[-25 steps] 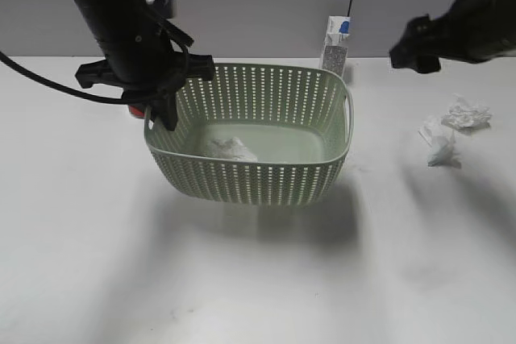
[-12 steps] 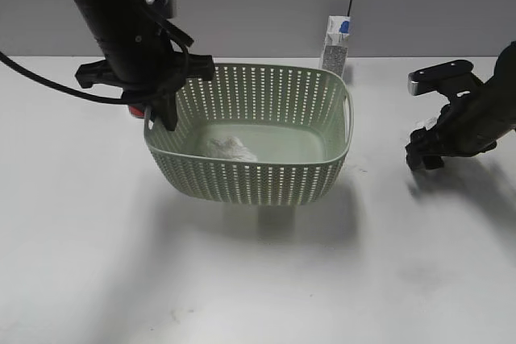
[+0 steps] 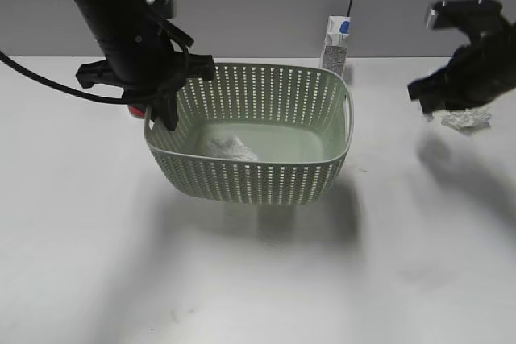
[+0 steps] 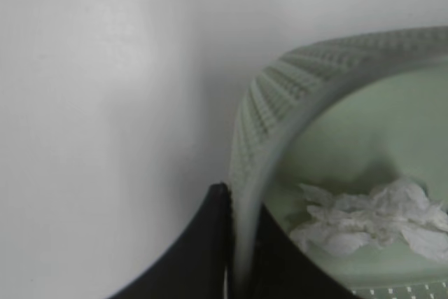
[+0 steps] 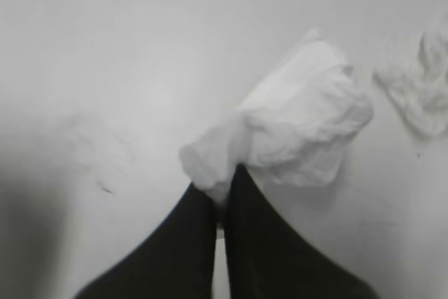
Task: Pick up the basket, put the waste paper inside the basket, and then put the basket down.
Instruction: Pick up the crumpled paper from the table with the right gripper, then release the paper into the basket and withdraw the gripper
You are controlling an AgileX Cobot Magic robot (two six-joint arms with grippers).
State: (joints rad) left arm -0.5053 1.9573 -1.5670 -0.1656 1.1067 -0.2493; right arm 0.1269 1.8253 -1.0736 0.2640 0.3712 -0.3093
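Note:
The pale green basket (image 3: 258, 130) hangs tilted above the table. My left gripper (image 3: 165, 118) is shut on its left rim; in the left wrist view my left gripper (image 4: 241, 204) has one jaw on each side of the basket wall (image 4: 280, 103). One white waste paper wad (image 3: 230, 149) lies inside the basket, and it also shows in the left wrist view (image 4: 364, 218). My right gripper (image 3: 427, 96) is raised at the right. In the right wrist view my right gripper (image 5: 222, 183) is shut on a white paper wad (image 5: 301, 131). Another wad (image 3: 468, 118) lies on the table.
A small white-grey carton (image 3: 336, 46) with a blue cap stands behind the basket's far right corner. A small red object (image 3: 137, 110) shows behind my left arm. The loose wad (image 5: 420, 89) lies right of the held one.
My right gripper went down to the two wads at the right, closed on one and rose with it. One wad remains on the table. The left arm and basket have not moved.

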